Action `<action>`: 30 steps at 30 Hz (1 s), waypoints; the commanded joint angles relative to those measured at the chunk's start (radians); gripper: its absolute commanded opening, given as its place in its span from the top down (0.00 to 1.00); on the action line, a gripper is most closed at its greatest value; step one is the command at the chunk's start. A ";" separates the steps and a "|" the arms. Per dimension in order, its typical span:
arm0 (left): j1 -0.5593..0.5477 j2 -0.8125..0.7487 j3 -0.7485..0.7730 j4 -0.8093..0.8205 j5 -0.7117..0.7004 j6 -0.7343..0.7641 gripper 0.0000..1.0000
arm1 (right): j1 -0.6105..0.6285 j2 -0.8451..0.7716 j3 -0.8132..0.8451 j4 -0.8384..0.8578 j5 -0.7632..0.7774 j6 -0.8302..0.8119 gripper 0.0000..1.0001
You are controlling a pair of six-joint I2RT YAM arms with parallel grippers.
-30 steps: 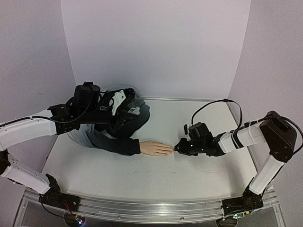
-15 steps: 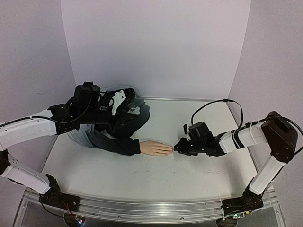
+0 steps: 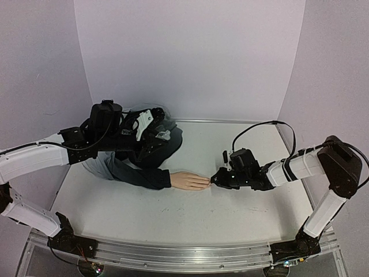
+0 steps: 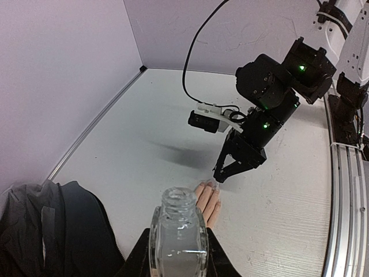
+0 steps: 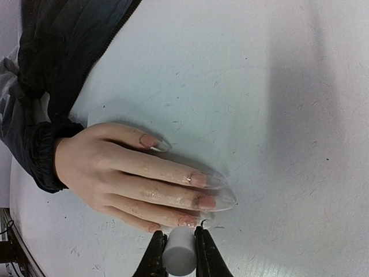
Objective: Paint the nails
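The pale mannequin hand [image 3: 187,180] lies flat on the table, fingers pointing right, out of a dark jacket sleeve [image 3: 141,175]. Its nails [image 5: 204,202] are long, clear and pointed, glossy pink at their bases. My right gripper [image 5: 180,245] is shut on a small white cylindrical cap [image 5: 180,257]. A thin dark brush tip at the cap's front sits at the nail [image 5: 193,220] nearest the cap. In the top view this gripper [image 3: 214,180] is at the fingertips. My left gripper [image 4: 179,254] is shut on a clear glass bottle [image 4: 179,231] with an open neck, held upright over the jacket [image 3: 155,144].
The bunched dark jacket fills the back left of the table. Purple walls [image 3: 190,57] close in the back and both sides. A metal rail [image 3: 184,257] runs along the near edge. The right arm's black cable [image 3: 259,127] loops above the table.
My right gripper has edged slightly left, closer to the fingertips. The left arm and the bottle have not moved.
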 commanded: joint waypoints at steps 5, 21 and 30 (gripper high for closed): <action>-0.004 -0.028 0.044 0.022 0.010 -0.008 1.00 | 0.005 0.018 0.032 -0.019 0.028 -0.004 1.00; -0.004 -0.027 0.045 0.022 0.015 -0.010 1.00 | 0.006 -0.034 0.030 -0.094 0.103 0.004 1.00; -0.004 -0.027 0.046 0.022 0.013 -0.010 1.00 | 0.005 -0.037 0.023 -0.016 0.023 -0.013 1.00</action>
